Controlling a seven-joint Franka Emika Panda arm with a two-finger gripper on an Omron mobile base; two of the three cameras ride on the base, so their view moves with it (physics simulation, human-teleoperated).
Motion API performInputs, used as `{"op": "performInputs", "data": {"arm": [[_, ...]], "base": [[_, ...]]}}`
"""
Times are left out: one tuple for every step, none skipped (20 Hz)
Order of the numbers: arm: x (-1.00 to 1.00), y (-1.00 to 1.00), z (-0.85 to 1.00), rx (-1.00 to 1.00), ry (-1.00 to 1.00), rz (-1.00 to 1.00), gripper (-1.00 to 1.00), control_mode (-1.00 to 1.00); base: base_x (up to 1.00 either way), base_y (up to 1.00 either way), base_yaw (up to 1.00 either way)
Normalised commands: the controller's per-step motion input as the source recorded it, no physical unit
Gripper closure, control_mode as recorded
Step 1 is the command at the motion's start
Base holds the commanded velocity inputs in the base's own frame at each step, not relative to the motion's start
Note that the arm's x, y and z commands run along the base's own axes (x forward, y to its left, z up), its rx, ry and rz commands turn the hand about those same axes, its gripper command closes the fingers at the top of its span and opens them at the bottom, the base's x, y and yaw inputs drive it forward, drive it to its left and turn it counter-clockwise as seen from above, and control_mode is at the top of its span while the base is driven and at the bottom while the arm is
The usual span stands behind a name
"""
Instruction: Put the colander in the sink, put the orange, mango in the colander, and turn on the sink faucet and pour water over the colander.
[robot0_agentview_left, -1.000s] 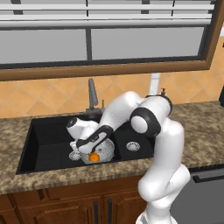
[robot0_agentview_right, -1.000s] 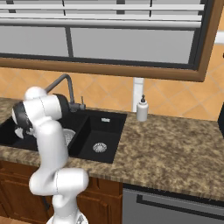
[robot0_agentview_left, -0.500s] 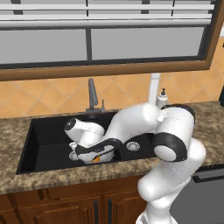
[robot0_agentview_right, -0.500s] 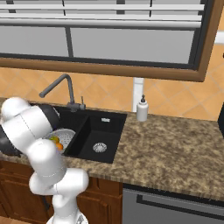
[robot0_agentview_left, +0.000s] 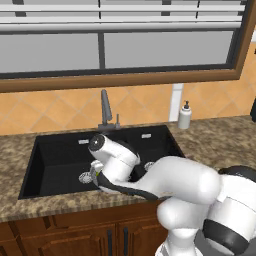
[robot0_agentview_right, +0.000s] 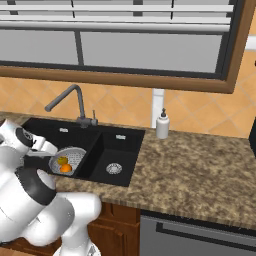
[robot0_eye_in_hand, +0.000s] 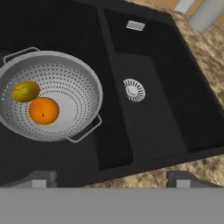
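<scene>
Over the sink (robot0_eye_in_hand: 144, 65), our gripper (robot0_eye_in_hand: 111, 177) has pulled back wide open; orange (robot0_eye_in_hand: 43, 110) and mango (robot0_eye_in_hand: 25, 91) sit in the colander (robot0_eye_in_hand: 83, 74), so faucet's next.

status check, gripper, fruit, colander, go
Gripper open, empty, above the black double-basin sink. Bright orange fruit and yellow-green mango inside silvery perforated colander. Dark grey curved faucet untouched, unobstructed.

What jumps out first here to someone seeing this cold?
The silvery colander sitting in one basin of the black sink, with the orange and the yellow-green mango touching inside it. Next, the other basin beside it, bare but for its round silver drain. In the right base view, the dark curved faucet rises behind the sink.
</scene>
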Motion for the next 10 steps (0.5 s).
{"op": "performInputs", "data": {"arm": [[-0.81,-0.41,0.56,0.03,-0.15,0.24,-1.00,-1.00],[-0.78,-0.38,0.60,0.05,-0.11,0.23,-1.00,-1.00],[-0.77,-0.38,0.61,0.05,-0.10,0.22,-1.00,-1.00],[-0.75,-0.43,0.65,0.04,-0.11,0.23,-1.00,-1.00],[-0.73,-0.44,0.64,0.05,-0.11,0.24,-1.00,-1.00],[-0.71,-0.47,0.64,0.08,-0.09,0.25,-1.00,-1.00],[-0.69,-0.51,0.64,0.10,-0.05,0.25,-1.00,-1.00],[-0.62,-0.54,0.66,0.14,0.00,0.24,-1.00,-1.00],[-0.58,-0.56,0.66,0.15,0.00,0.23,-1.00,-1.00],[-0.51,-0.58,0.62,0.15,0.00,0.23,-1.00,-1.00]], "base": [[0.00,0.00,0.00],[0.00,0.00,0.00],[0.00,0.00,0.00],[0.00,0.00,0.00],[0.00,0.00,0.00],[0.00,0.00,0.00],[0.00,0.00,0.00],[0.00,0.00,0.00],[0.00,0.00,0.00],[0.00,0.00,0.00]]}}
